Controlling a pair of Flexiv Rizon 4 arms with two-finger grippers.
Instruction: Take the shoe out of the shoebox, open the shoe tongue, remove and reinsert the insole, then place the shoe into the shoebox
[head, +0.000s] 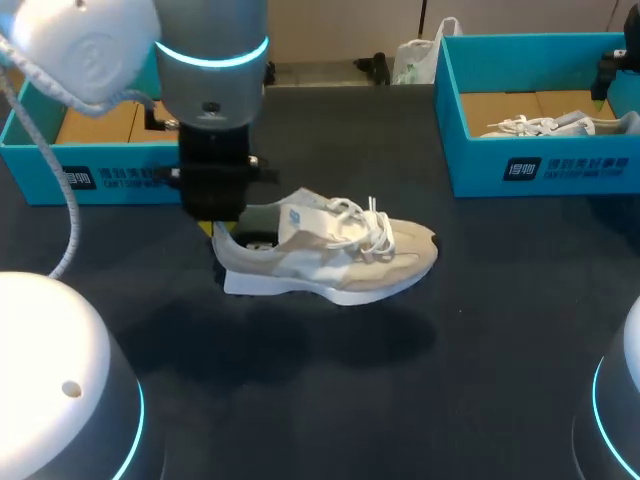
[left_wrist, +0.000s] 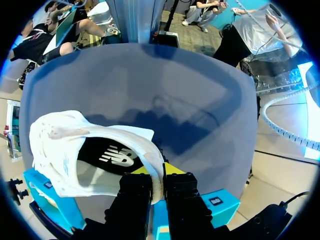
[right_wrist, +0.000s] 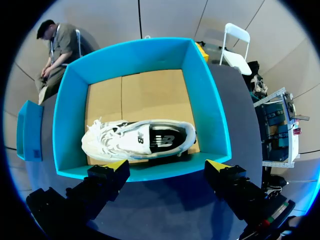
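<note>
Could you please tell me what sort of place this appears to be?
Probably a robot test bench for shoe packing: a dark table, a teal shoebox holding one shoe, and a sneaker gripped at its heel by the left hand.

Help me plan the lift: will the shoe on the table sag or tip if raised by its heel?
Likely tips toe-down: the left gripper pinches only the heel collar of the shoe. The thick sole looks stiff, so little sag.

I find dark table (head: 330, 420) near edge free; beige-white laced sneaker (head: 330, 255) blocks middle, teal cardboard shoebox (head: 545, 170) far-right corner.
</note>
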